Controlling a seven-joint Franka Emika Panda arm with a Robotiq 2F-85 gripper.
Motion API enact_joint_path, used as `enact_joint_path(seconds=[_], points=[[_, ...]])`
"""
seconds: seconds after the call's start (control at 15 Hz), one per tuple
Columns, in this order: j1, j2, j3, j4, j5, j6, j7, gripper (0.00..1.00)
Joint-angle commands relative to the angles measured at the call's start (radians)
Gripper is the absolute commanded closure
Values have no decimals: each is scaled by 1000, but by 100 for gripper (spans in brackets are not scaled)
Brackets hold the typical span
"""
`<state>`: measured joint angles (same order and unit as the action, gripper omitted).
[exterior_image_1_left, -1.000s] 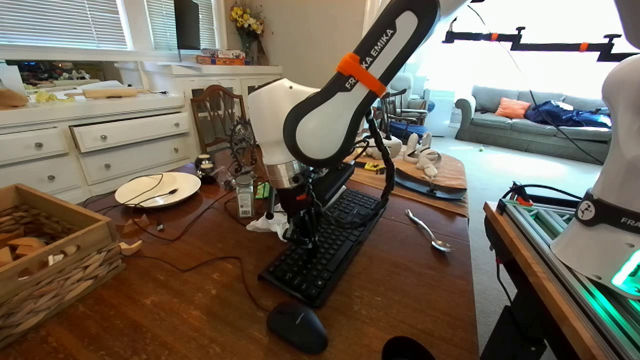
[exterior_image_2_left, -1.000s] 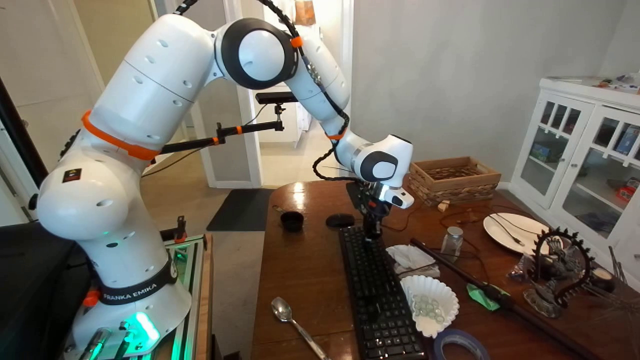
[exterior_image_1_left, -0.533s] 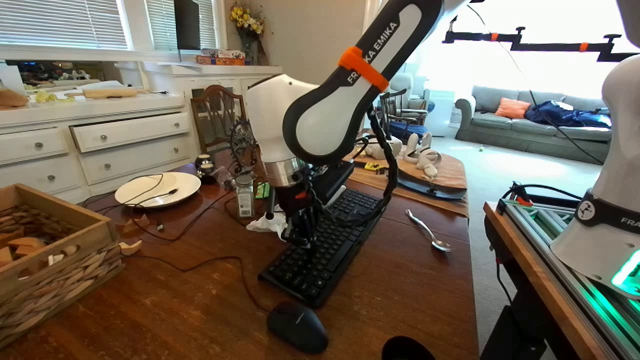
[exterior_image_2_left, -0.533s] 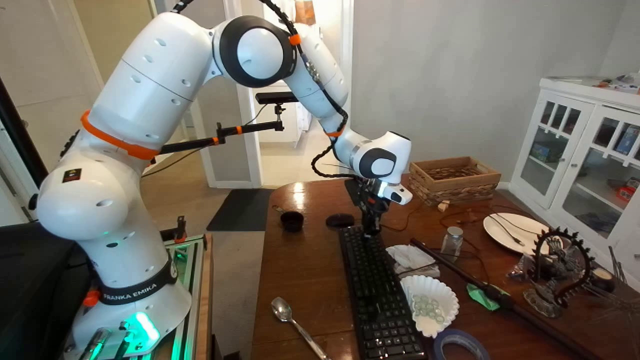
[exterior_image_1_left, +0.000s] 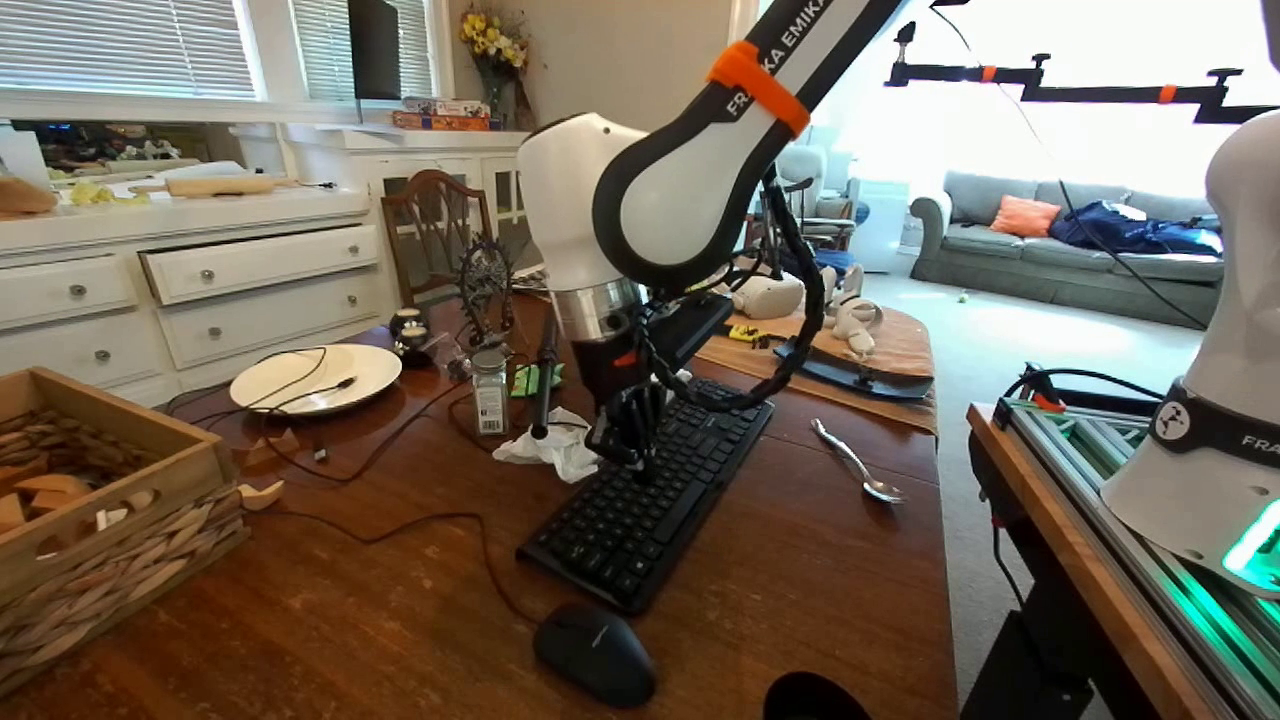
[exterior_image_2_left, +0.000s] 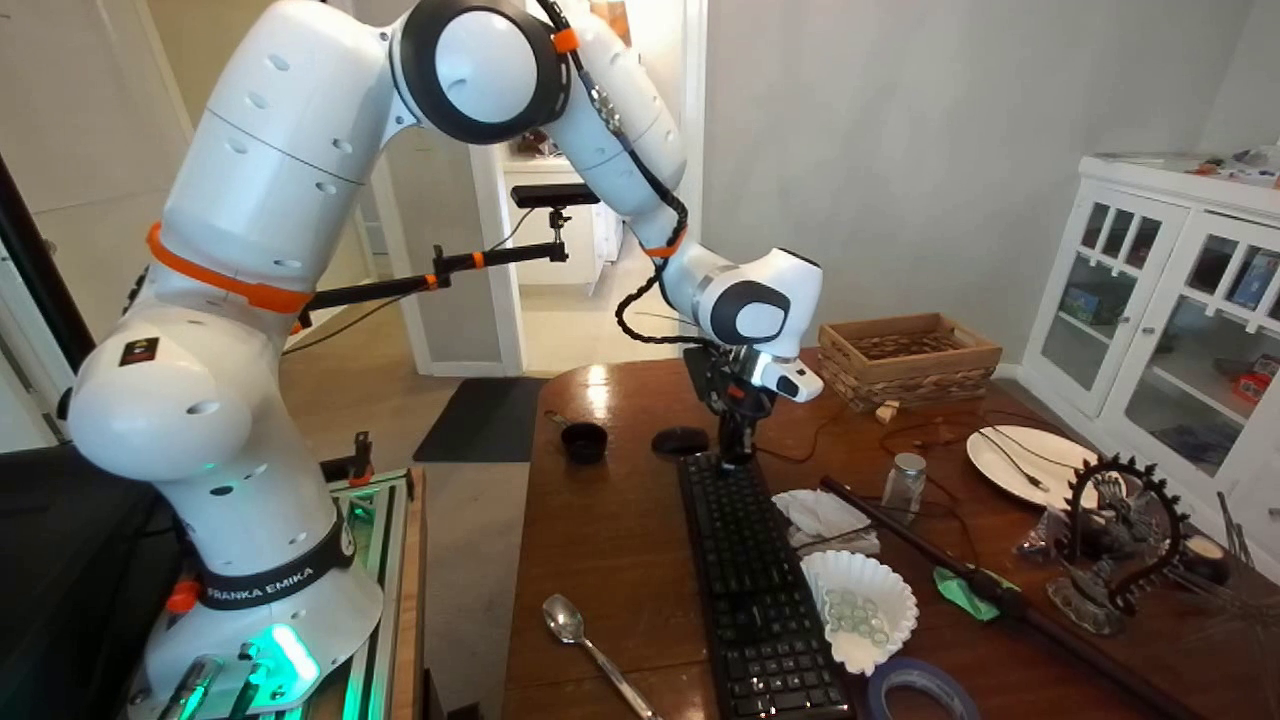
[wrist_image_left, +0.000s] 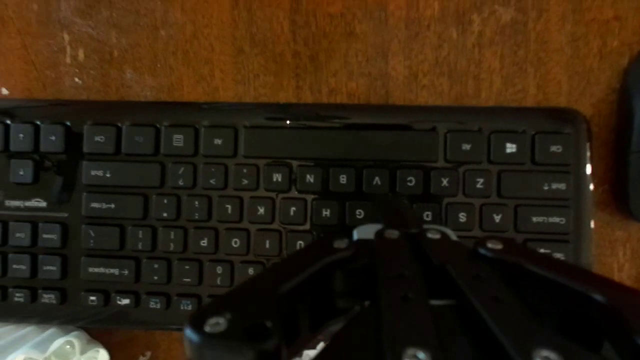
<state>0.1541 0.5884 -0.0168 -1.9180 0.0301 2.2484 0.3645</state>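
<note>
Well, mouse (exterior_image_1_left: 596, 655): black, on the table (exterior_image_2_left: 610, 540), just off the Caps Lock end of the keyboard (exterior_image_2_left: 758, 580) and apart from it.
Cup (exterior_image_2_left: 584, 443): dark, near the mouse.
Spoon (exterior_image_2_left: 598, 648): metal, lying on the keyboard's side toward the arm's base (exterior_image_2_left: 265, 570), clear of it.
Napkin (exterior_image_2_left: 822, 515): white, crumpled, on the opposite side, just beside the keyboard.
Bowl (exterior_image_2_left: 895, 600): white, fluted, clear rings (exterior_image_2_left: 855, 612) in it, so near the keyboard's edge that I can't tell whether they touch.
Tape (exterior_image_2_left: 920, 672): blue roll, just beside the bowl.
Rod (exterior_image_2_left: 900, 532): dark, one end near the napkin, passing close by the jar (exterior_image_2_left: 905, 485), which stands upright.
Plate (exterior_image_1_left: 375, 370): white, well apart, a black cable end (exterior_image_1_left: 346, 382) on it.
Basket (exterior_image_2_left: 920, 383): woven, farther off, wood pieces (exterior_image_1_left: 50, 490) inside.
Gripper (exterior_image_1_left: 645, 470): closed, pointing down at the letter rows around F; contact unclear. It blocks part of the keys in both exterior views and several rows in the wrist view.
Keyboard: black, glossy frame, pale letters, lying flat with keys up; space bar edge toward the base. Its lettering reads upside down in the wrist view, where the left edge crops it.
</note>
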Motion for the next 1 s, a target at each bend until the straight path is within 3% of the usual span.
enact_joint_path(seconds=[0.0, 0.93], points=[[-32, -37, -10, -57, 24, -2, 6, 100], [-76, -17, -30, -57, 12, 29, -9, 100]])
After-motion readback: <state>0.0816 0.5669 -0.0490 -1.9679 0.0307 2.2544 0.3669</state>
